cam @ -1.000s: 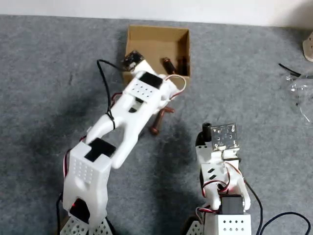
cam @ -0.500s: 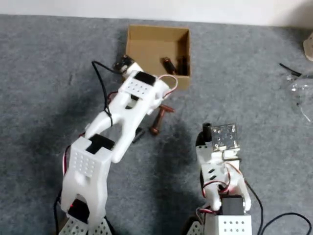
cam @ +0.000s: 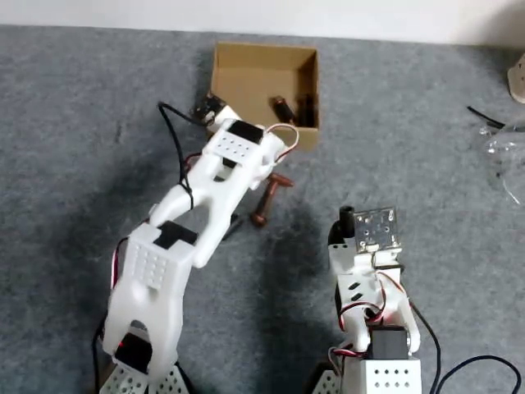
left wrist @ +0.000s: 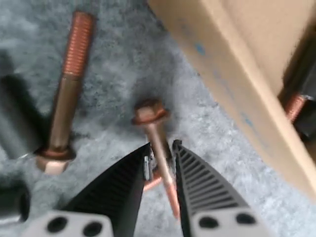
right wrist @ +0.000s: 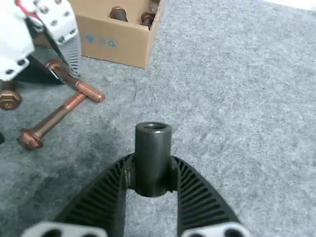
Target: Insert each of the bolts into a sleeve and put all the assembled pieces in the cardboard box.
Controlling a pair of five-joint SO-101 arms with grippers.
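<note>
My left gripper (left wrist: 161, 146) is part open around the shank of a copper bolt (left wrist: 157, 134), whose flanged head points at the carpet just outside the cardboard box (left wrist: 232, 84). A second bolt (left wrist: 64, 111) lies flat beside it, also seen as the bolt (cam: 264, 205) in the high view. A dark sleeve (left wrist: 14, 129) lies past that bolt. My right gripper (right wrist: 152, 165) is shut on an upright black sleeve (right wrist: 153, 148), in front of the box (cam: 264, 82) and to the right. Assembled pieces (cam: 294, 108) lie in the box's right corner.
Grey carpet covers the table. The left arm (cam: 221, 176) stretches diagonally toward the box's front wall. Clear plastic and a black cable (cam: 496, 135) lie at the far right. Open carpet lies between the two arms and right of the box.
The left arm's wrist has drawn back a little from the box's front wall, toward the left, holding no bolt yet. The right arm and its sleeve have stayed put.
</note>
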